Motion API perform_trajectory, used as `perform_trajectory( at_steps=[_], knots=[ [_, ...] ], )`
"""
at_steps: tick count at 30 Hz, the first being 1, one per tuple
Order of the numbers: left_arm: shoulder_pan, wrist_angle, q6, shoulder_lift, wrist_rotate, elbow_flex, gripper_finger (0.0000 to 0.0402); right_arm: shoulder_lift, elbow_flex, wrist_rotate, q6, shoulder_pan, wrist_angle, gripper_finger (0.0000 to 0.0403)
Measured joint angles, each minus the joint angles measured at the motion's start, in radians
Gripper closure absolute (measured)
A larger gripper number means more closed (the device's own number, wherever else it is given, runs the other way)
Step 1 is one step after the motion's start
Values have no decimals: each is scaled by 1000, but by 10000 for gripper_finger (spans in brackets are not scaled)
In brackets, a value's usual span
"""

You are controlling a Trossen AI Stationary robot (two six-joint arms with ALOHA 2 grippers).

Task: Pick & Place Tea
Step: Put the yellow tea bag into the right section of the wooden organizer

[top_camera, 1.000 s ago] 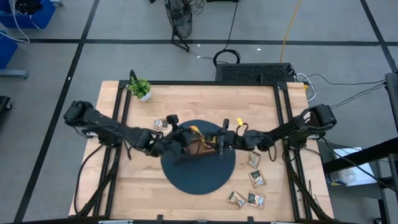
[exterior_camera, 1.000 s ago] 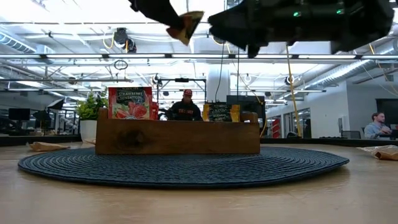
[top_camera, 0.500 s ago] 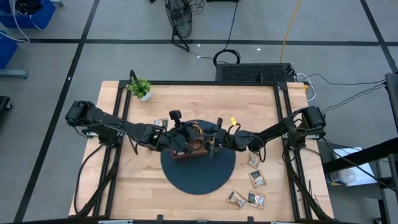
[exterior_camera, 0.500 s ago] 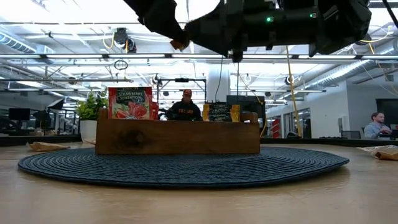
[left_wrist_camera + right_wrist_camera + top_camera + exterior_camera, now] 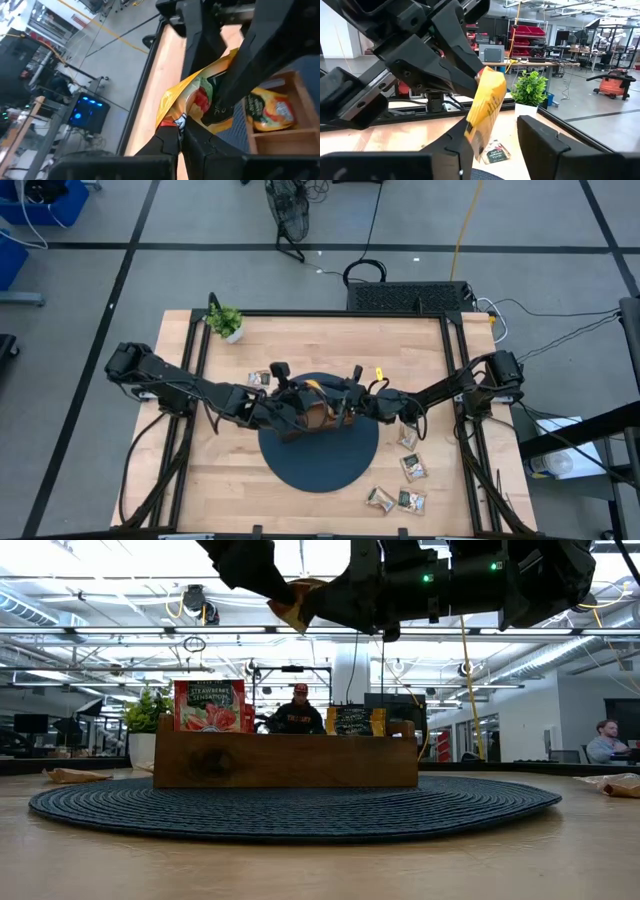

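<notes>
My left gripper [image 5: 181, 131] is shut on an orange tea sachet [image 5: 200, 100] above the brown wooden tray [image 5: 318, 423], which stands on a dark round mat [image 5: 320, 460]. In the low view the sachet [image 5: 295, 605] hangs high over the tray [image 5: 285, 762]. My right gripper [image 5: 497, 131] is open, and its fingers stand on either side of the same sachet [image 5: 485, 107]. Red [image 5: 210, 705], dark-green [image 5: 352, 720] and orange sachets stand upright in the tray. Several beige-and-green sachets [image 5: 410, 470] lie flat on the table's right, and one [image 5: 258, 379] lies left of the mat. My left gripper pinches the orange sachet between its two fingers at one end [image 5: 175, 119]. The sachet sticks out past the fingertips, tilted and lifted clear above the tray. My right gripper has one finger [image 5: 462, 142] right beside the sachet's lower edge [image 5: 476, 142]; I cannot tell whether it touches.
A small green potted plant [image 5: 226, 322] stands near the table's far left corner. Bare wood lies near and left of the mat. Both arms cross over the tray at the table's middle. People sit in the room beyond the table [image 5: 297, 717].
My right gripper has moved toward the table's left, closing the gap to the left gripper until its fingers stand around the orange sachet. The sachet, still held by my left gripper, has come slightly lower and turned in the low view.
</notes>
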Motion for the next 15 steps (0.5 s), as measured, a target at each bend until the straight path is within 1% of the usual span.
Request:
perform_trajectory(
  at_steps=[4, 8, 11, 13, 15],
  knots=[
    [0, -25, -4, 0, -29, 0, 396, 0, 0, 1, 0, 1, -2, 283],
    [0, -21, -11, 0, -30, 0, 390, 0, -1, 1, -1, 1, -5, 295],
    [0, -21, -15, 0, -30, 0, 393, 0, -1, 1, -14, 1, -11, 310],
    [-4, -21, -16, 0, -30, 0, 396, 0, -1, 1, -44, 1, -18, 331],
    [-8, -20, -20, 0, -30, 0, 393, 0, -1, 0, -73, 1, -26, 370]
  ],
)
